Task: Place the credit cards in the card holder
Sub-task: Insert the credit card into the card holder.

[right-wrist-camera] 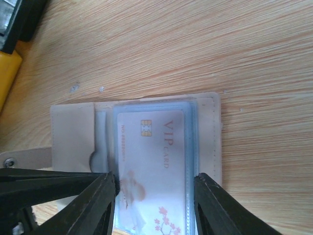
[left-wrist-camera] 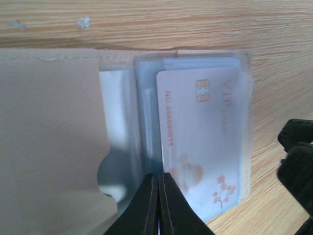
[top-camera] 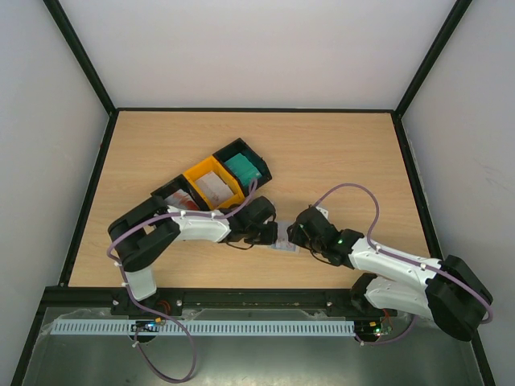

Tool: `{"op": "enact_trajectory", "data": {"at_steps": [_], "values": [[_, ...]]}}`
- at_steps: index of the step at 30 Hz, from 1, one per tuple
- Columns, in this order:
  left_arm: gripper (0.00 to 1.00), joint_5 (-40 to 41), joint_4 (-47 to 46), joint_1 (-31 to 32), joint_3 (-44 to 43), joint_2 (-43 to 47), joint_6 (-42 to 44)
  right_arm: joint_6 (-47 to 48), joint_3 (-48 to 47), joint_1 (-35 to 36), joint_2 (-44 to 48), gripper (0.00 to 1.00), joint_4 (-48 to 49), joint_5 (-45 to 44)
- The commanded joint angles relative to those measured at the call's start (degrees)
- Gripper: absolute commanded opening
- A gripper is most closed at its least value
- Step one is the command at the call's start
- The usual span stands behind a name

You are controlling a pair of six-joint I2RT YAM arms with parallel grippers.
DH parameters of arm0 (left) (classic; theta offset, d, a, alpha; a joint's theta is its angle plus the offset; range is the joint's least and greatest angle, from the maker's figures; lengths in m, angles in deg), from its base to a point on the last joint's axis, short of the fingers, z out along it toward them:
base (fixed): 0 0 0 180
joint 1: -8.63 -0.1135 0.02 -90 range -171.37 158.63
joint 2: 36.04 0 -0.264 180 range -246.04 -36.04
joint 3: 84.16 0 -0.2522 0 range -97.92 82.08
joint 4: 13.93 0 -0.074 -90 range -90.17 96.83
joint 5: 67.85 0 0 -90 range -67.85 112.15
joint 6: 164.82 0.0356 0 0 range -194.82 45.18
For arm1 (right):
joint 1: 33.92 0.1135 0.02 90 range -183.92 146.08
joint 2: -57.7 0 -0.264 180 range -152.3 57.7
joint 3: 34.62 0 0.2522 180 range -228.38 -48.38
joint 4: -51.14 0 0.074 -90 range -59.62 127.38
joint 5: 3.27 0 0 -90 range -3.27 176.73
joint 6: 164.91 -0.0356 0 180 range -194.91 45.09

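The beige card holder [right-wrist-camera: 208, 137] lies open on the table, its blue-grey clear sleeves facing up. A pale credit card [right-wrist-camera: 151, 156] with a chip, "VIP CARD" lettering and pink blossoms sits in the top sleeve. My left gripper [left-wrist-camera: 158, 177] is shut, its tips meeting at the lower left edge of this card [left-wrist-camera: 200, 137]; I cannot tell whether it pinches that edge. My right gripper [right-wrist-camera: 155, 188] is open, one finger on each side of the sleeves. In the top view both grippers, left [top-camera: 269, 235] and right [top-camera: 299, 237], meet over the card holder [top-camera: 286, 247].
Three trays stand in a diagonal row behind the left arm. A black tray [top-camera: 241, 167] holds teal cards. A yellow tray [top-camera: 212, 186] holds pale cards. Another black tray [top-camera: 179, 197] holds red-and-white cards. The holder's snap tab [right-wrist-camera: 10, 160] sticks out on the left.
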Motion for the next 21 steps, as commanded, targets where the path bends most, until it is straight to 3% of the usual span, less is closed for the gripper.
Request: {"op": "enact_trajectory", "data": {"at_steps": [1, 21], "values": [[0.03, -0.1, 0.8, 0.4, 1.4, -1.4, -0.5, -1.3, 1.1, -0.2, 1.0, 0.43, 2.0, 0.7], [0.02, 1.3, 2.1, -0.2, 3.3, -2.5, -1.9, -1.1, 1.4, -0.2, -4.3, 0.36, 3.8, 2.4]]}}
